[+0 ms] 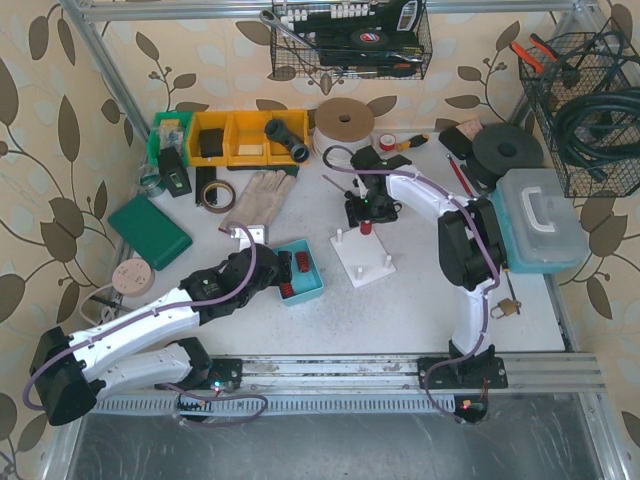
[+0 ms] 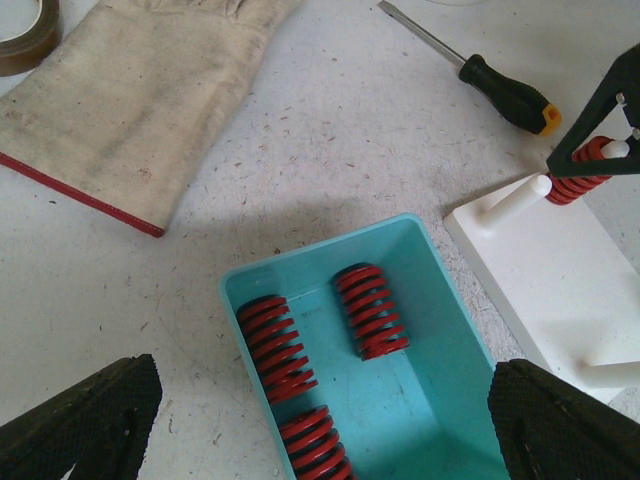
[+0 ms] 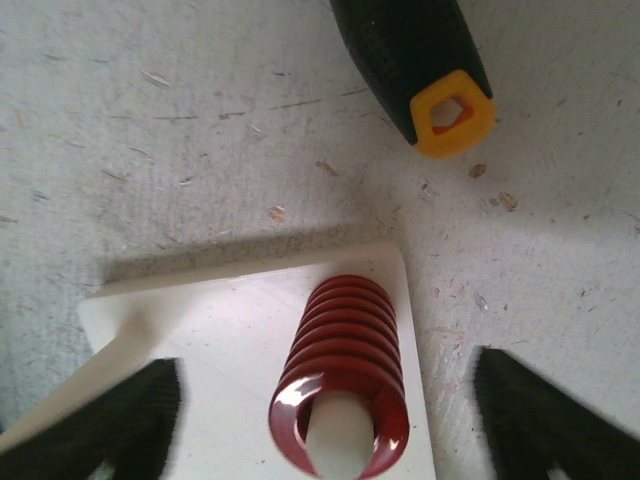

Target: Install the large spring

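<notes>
Straddling the installed spring: right gripper (image 3: 330, 405) has its fingers spread wide, one on each side, touching nothing and holding nothing.

Large red spring (image 3: 345, 340) is over the white peg (image 3: 340, 438). The peg tip shows inside the top coil. The bottom coil looks down on the white peg plate (image 3: 220, 340), though I can't confirm full contact from here. That peg is at the plate's far corner; the other pegs are bare in the overhead view.

Black screwdriver (image 3: 410, 50) with a yellow butt lies on the table (image 3: 150, 120) just past that corner, apart from the plate.

Left gripper (image 2: 325, 430) is also wide and empty, hanging over the teal bin (image 2: 320, 250) to the left of the plate. Three spare red springs (image 2: 370, 310) lie flat in the bin. A work glove (image 2: 130, 90) lies beyond the bin, toward the table's far edge.

Handling, my read:
- Steel die spring, so stiff and light. It won't crush under the fingers and isn't fragile.
- It's round, so it will roll or pivot if pinched off-centre. The coils are ribbed, so the pads should bite well.
- If it needs reseating, grip across the coils at mid-length with the axis in line with the peg. Any tilt could jam it on the peg tip.

Task looks essentially done. The likely next step is a straight lift clear, keeping the fingers off the top coil.
</notes>
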